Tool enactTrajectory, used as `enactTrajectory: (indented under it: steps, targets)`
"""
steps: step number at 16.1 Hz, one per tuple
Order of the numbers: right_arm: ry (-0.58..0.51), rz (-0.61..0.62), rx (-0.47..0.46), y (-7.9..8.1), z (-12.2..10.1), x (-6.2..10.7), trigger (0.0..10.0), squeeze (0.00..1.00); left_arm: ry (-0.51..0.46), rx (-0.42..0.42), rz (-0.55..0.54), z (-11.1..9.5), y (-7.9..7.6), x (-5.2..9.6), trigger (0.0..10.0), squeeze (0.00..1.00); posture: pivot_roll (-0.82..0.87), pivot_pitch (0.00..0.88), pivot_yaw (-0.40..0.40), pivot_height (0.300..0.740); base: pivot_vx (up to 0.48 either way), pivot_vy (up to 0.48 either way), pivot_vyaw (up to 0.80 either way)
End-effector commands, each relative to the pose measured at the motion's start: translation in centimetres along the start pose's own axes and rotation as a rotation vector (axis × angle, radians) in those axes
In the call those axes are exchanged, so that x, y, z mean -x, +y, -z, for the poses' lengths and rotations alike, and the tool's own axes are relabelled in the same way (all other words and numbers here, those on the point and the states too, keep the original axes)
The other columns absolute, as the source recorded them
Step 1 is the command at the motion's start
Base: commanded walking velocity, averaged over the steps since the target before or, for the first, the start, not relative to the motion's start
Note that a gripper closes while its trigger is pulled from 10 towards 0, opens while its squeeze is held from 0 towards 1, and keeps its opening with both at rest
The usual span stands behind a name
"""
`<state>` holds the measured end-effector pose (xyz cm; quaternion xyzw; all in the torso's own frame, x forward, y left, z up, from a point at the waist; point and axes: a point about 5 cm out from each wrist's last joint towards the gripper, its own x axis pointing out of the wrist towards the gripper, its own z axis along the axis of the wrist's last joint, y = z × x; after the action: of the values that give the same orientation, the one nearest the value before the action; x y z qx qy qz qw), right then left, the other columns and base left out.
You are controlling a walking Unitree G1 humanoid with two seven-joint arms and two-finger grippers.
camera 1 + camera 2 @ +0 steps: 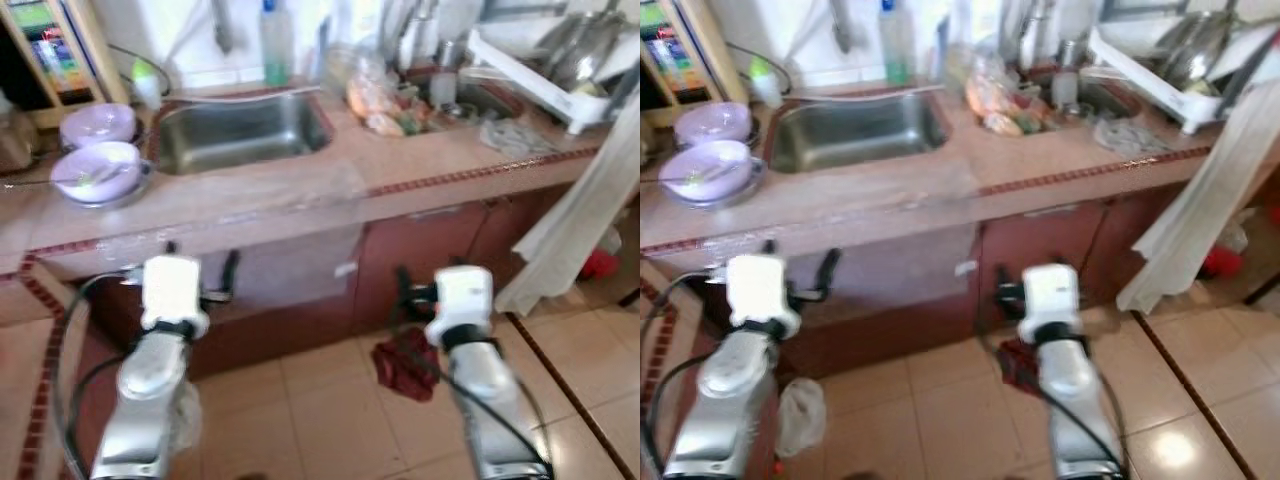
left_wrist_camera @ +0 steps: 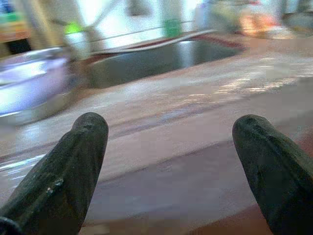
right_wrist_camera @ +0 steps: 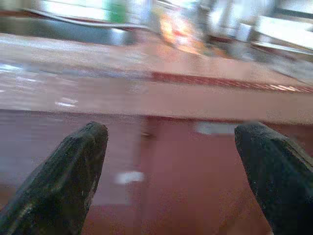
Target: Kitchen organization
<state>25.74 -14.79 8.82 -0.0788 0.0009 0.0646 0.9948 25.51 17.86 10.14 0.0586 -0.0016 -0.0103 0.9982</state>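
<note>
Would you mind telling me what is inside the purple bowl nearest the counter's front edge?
The purple bowl seems to hold a thin utensil or scrap; blur hides what it is. Its base is hidden by the metal dish beneath.

A broad strip of pinkish countertop (image 1: 300, 200) under a clear plastic sheet is lying open in front of the stainless steel sink basin (image 1: 240, 130), offering room to pass. Two lilac bowls (image 1: 98, 170) are crowding the counter's left end, while a heap of orange and green produce (image 1: 385, 105) and a white plastic dish rack (image 1: 560, 75) are blocking the right. A pale cloth (image 1: 570, 230) is hanging across the right cabinet front, and a dark red rag (image 1: 405, 362) is lying on the tiled floor (image 1: 330, 420) below
</note>
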Motion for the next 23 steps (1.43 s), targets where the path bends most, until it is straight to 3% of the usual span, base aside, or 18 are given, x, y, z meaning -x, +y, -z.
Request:
enactTrajectory:
  steps: [1, 7, 10, 12, 15, 16, 19, 20, 23]
  targets:
    - [-0.036, 0.014, 0.021, -1.0, -0.7, 0.0, 10.0, 0.00, 0.006, 0.014, 0.002, 0.1, -0.3, 0.0, 10.0, 0.00, -0.01, 0.000, 0.046, 0.740, 0.000, 0.000, 0.52]
    - [-0.057, 0.013, 0.048, -1.3, -1.2, -0.1, 10.0, 0.00, 0.002, 0.015, 0.008, 0.2, -0.5, 0.2, 10.0, 0.00, -0.01, 0.000, 0.044, 0.740, 0.000, 0.000, 0.80]
    - [-0.123, 0.036, 0.060, -1.7, -2.7, -0.5, 10.0, 0.00, -0.067, 0.013, 0.031, -1.3, -1.1, -0.2, 10.0, 0.00, -0.01, 0.000, 0.044, 0.740, 0.000, 0.000, 0.77]
    - [-0.156, 0.115, 0.083, -2.8, -3.5, -0.8, 10.0, 0.00, -0.103, 0.044, 0.049, -2.4, -1.2, -0.5, 10.0, 0.00, -0.01, 0.000, 0.044, 0.740, 0.000, 0.000, 0.00]
    - [-0.104, 0.173, 0.099, -3.3, -2.6, -1.0, 10.0, 0.00, -0.128, 0.052, 0.067, -2.9, -1.4, -0.7, 10.0, 0.00, -0.01, 0.000, 0.045, 0.740, 0.000, 0.000, 0.00]
    - [-0.119, 0.132, 0.007, -2.7, -2.7, -1.1, 10.0, 0.00, -0.125, 0.051, 0.077, -2.8, -1.5, -0.6, 10.0, 0.00, -0.01, 0.000, 0.046, 0.740, 0.000, 0.000, 0.00]
    - [-0.114, 0.165, -0.001, -2.7, -2.8, -1.2, 10.0, 0.00, -0.127, 0.052, 0.081, -2.8, -1.5, -0.6, 10.0, 0.00, -0.01, 0.000, 0.047, 0.740, 0.080, 0.000, 0.00]
    - [-0.114, 0.087, -0.089, -2.1, -2.9, -1.1, 10.0, 0.00, -0.146, 0.054, 0.093, -3.3, -1.7, -0.8, 10.0, 0.00, -0.02, 0.000, 0.048, 0.740, 0.300, 0.000, 0.00]
    - [-0.159, 0.097, -0.050, -2.2, -3.5, -1.1, 10.0, 0.00, -0.163, 0.055, 0.097, -3.7, -1.8, -1.2, 10.0, 0.00, -0.02, 0.000, 0.050, 0.740, 0.477, 0.000, 0.00]
